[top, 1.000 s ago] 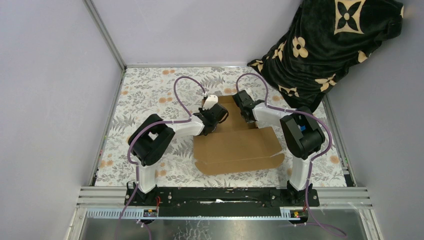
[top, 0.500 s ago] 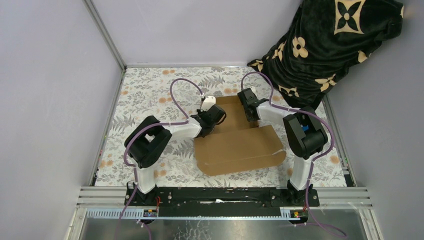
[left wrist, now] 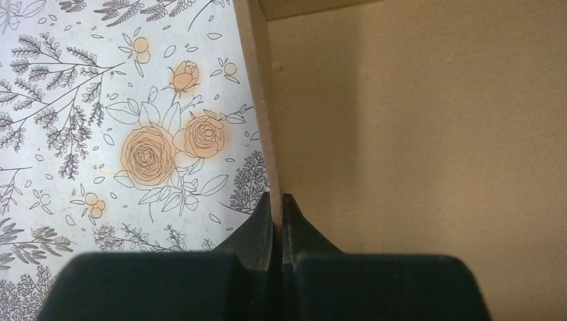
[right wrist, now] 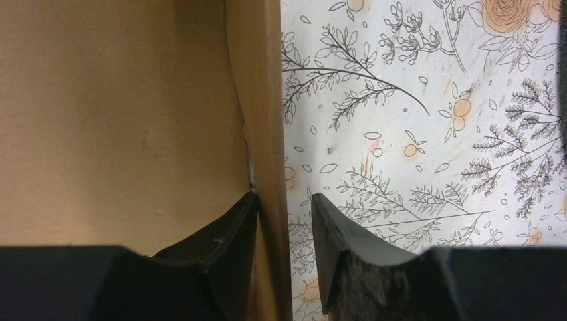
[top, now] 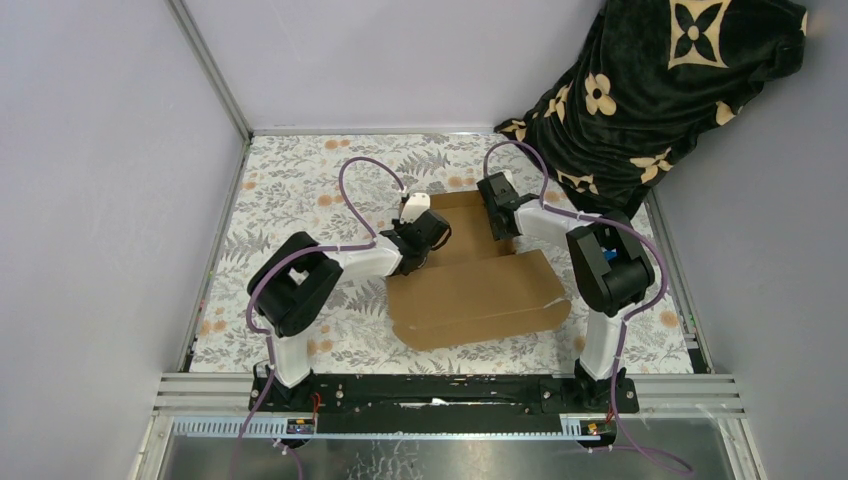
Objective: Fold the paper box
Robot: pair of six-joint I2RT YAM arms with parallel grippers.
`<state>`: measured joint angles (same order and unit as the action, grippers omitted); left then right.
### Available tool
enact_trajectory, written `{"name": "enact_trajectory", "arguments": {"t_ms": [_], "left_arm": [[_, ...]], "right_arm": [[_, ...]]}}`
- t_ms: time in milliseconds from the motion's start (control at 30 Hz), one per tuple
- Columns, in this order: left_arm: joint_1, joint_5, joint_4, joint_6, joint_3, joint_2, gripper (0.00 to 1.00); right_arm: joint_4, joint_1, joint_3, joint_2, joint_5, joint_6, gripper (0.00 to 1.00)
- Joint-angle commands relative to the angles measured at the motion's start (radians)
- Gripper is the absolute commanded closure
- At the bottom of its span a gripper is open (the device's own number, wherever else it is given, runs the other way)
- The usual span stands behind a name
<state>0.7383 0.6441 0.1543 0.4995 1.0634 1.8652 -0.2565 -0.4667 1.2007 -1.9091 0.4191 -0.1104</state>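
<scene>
Plain brown corrugated-cardboard paper box [top: 470, 290], part-formed, lies on the white floral-print table cover [top: 290, 190] between the two arms. The near panel lies flat, with the shallow tray part beyond it. Tray interior shows only a smooth matte tan floor [left wrist: 401, 134]. The side walls stand upright, their cut edges thin and slightly wavy.

Left gripper [left wrist: 277, 200] is clenched on the top edge of the tray's left wall, black fingers pressed together on the board.

Right gripper [right wrist: 284, 197] straddles the right wall with jaws parted. The inner finger touches the board and the outer one stands clear over the cover.

Black plush blanket with cream flower motifs [top: 660, 90] is heaped in the far right corner.
</scene>
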Motion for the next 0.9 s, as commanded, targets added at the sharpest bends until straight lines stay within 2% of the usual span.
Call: {"name": "enact_trajectory", "arguments": {"t_ms": [0,100,233,367,567,767,867], "left_arm": [[-0.014,0.031,0.15,-0.075,-0.047,0.004,1.0],[-0.013,0.029,0.15,-0.079,-0.044,0.007,0.91],[-0.013,0.029,0.151,-0.085,-0.038,0.01,0.67],[-0.013,0.026,0.147,-0.087,-0.029,0.016,0.52],[-0.013,0.018,0.148,-0.095,-0.01,0.018,0.48],[-0.014,0.013,0.146,-0.109,0.005,0.019,0.52],[-0.013,0.006,0.144,-0.113,0.012,0.03,0.54]], "right_arm": [[0.046,0.045,0.056,-0.011,0.036,0.01,0.56],[0.059,0.055,0.059,-0.005,0.002,-0.003,0.53],[0.076,0.064,0.056,0.011,-0.036,-0.014,0.53],[0.109,0.066,0.041,0.04,-0.067,-0.017,0.53],[0.143,0.066,0.029,0.077,-0.1,-0.008,0.53],[0.185,0.066,0.015,0.092,-0.154,0.002,0.53],[0.209,0.066,0.006,0.095,-0.192,0.007,0.42]]}}
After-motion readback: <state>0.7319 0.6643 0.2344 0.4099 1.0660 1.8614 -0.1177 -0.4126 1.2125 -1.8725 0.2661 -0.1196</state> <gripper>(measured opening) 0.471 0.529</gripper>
